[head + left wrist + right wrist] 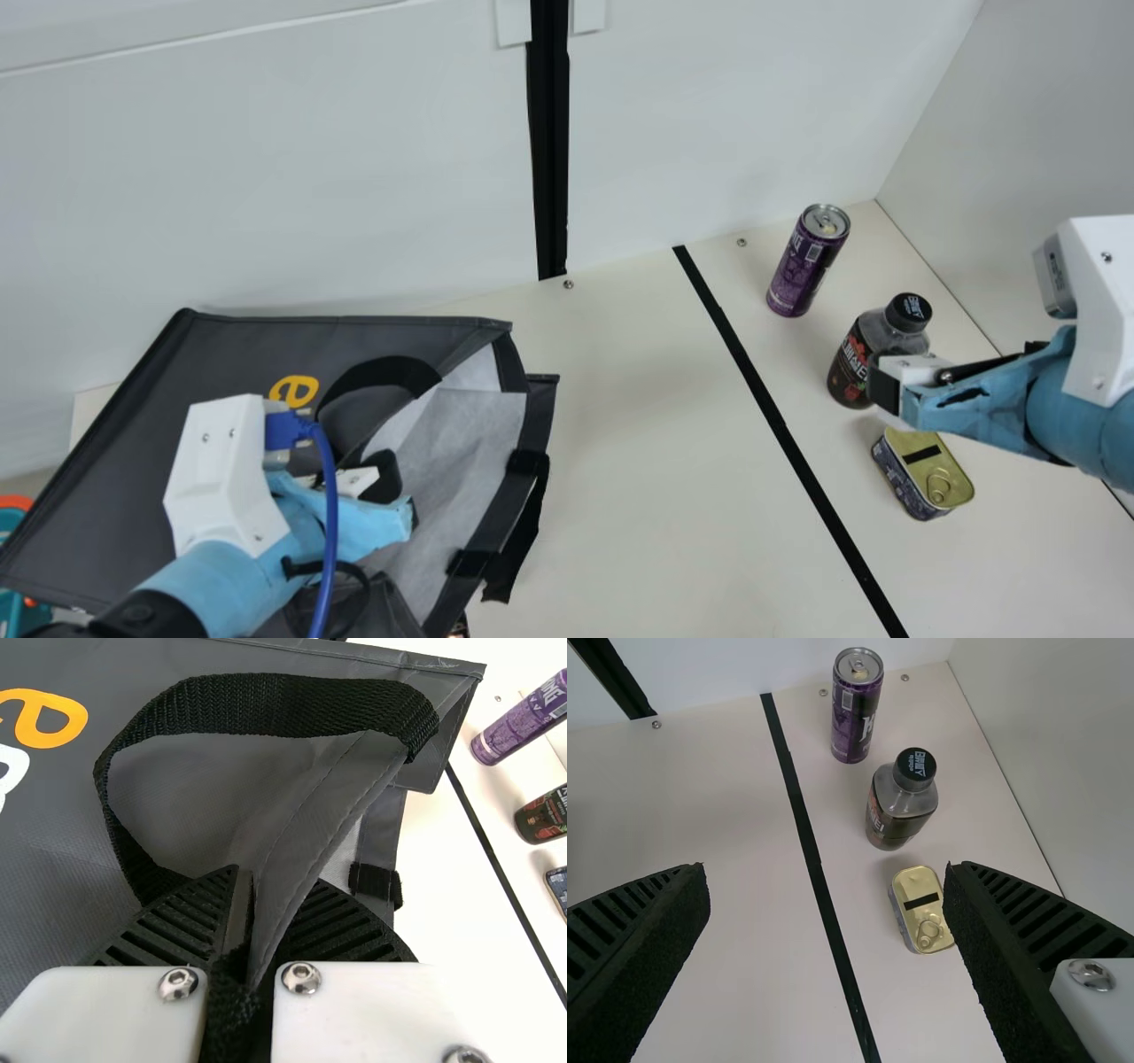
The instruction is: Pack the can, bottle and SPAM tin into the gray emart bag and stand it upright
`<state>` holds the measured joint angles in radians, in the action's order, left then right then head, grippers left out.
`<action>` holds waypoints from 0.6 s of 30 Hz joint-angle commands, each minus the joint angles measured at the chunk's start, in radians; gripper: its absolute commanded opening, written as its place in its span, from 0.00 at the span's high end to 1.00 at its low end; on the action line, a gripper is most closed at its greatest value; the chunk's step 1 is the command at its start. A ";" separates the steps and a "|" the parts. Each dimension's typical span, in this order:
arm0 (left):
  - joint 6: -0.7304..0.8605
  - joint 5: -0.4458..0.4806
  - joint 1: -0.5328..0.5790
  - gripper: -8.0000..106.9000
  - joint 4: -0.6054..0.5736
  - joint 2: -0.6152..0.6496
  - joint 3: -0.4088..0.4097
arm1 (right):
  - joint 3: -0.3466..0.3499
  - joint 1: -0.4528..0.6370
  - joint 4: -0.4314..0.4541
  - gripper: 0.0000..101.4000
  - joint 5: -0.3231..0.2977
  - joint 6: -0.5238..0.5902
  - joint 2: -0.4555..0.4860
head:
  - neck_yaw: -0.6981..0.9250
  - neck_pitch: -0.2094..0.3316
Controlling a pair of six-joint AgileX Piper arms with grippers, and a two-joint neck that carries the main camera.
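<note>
Nearest the camera, the left gripper point(399, 498) is reaching over the gray emart bag point(244, 354) — its 2 ribbed fingers are clenching the gray edge and black handle point(292, 704) at the mouth. Under everything, the cream table point(638, 496) is running back to a white wall point(266, 177), with a grayer side wall point(1045, 106) rising at the right. 1 black strip point(771, 412) is crossing the tabletop between the bag and the 3 groceries; another point(549, 151) is dividing the back wall.

The bag is lying down, slack and creased, its pale lining showing and its mouth facing the groceries. Beyond the strip, the purple can point(804, 266) is standing upright with its silver top showing. Near it, the bottle point(850, 354) is standing too, dark, with a black cap and a red-marked label. The SPAM tin point(930, 470) is resting lid up near the bottle, its gold top carrying a ring pull. The right gripper point(890, 392) is hanging near the bottle and tin — released, its fingers standing wide apart, grasping nothing.
</note>
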<state>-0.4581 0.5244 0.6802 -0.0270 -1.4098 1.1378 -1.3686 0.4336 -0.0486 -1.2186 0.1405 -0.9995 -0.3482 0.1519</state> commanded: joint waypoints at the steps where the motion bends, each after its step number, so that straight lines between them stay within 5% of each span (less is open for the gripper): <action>1: 0.000 0.000 0.000 1.00 0.000 0.000 0.000 | 0.000 0.000 0.000 0.06 0.000 0.000 0.000 | -0.001 0.023; 18: 0.000 0.000 0.000 1.00 0.000 0.000 0.000 | 0.000 0.000 0.000 0.06 0.000 0.000 0.000 | -0.001 0.023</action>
<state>-0.4581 0.5244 0.6802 -0.0270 -1.4098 1.1378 -1.3686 0.4336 -0.0486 -1.2186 0.1405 -0.9995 -0.3482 0.1519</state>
